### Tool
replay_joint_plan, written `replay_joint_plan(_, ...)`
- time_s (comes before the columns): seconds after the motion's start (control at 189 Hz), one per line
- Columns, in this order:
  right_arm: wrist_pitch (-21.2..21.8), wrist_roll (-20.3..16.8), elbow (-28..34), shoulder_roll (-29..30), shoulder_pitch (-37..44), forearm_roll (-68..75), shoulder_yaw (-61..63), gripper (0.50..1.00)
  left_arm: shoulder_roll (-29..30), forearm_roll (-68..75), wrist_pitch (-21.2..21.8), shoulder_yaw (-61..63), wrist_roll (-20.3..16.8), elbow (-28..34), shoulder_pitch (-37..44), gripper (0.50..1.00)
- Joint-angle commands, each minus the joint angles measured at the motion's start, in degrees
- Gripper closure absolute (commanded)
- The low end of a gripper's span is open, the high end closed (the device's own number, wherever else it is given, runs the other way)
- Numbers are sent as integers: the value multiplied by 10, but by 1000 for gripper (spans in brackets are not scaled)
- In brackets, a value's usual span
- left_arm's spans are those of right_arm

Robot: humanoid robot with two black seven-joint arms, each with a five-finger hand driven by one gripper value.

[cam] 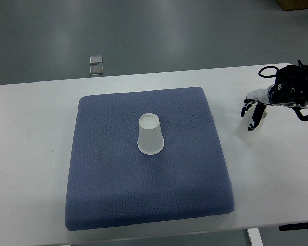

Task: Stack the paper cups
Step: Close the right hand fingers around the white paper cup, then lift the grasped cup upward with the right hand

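A white paper cup (150,134) stands upside down near the middle of the blue mat (102,169). A second white paper cup (248,130) is on the white table right of the mat. My right hand (252,108) comes in from the right edge and its black and white fingers (255,117) are curled around this second cup. The cup's upper part is hidden by the fingers. The left arm does not show.
The white table (25,154) carries the mat; its front edge is close below the mat. Two small metal floor plates (96,65) lie beyond the table's back edge. A black cable (267,70) loops at my right wrist.
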Motion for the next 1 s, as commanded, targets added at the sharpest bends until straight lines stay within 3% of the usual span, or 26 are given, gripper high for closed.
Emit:
replay_joint_plan(0.0,0,0,-5,-1,-4,-1,-2,740,0,0,1,0,0,0,0,500)
replay_joint_plan(0.069,0,0,-7,-1,-6,-2,-3,824,0,0,1,0,0,0,1,500)
replay_joint_plan(0.169,1,1,-8,-3,-4,-3,-4,861,0,0,1,0,0,1,0,500)
replay_joint_plan(0.375,16,1,-1,-5,43,-10,-22,863,0,0,1,0,0,0,0,500)
replay_joint_plan(0.586,109,1,13,-4,184,-21,-25,863,0,0,1,0,0,-2,0,500)
replay_joint_plan(0.745,204,2,29,-3,311,-33,-15,861,0,0,1,1,0,-3,0,500)
replay_joint_plan(0.993,242,4,62,-4,401,-52,-15,859,0,1,0,2,0,-4,0,500)
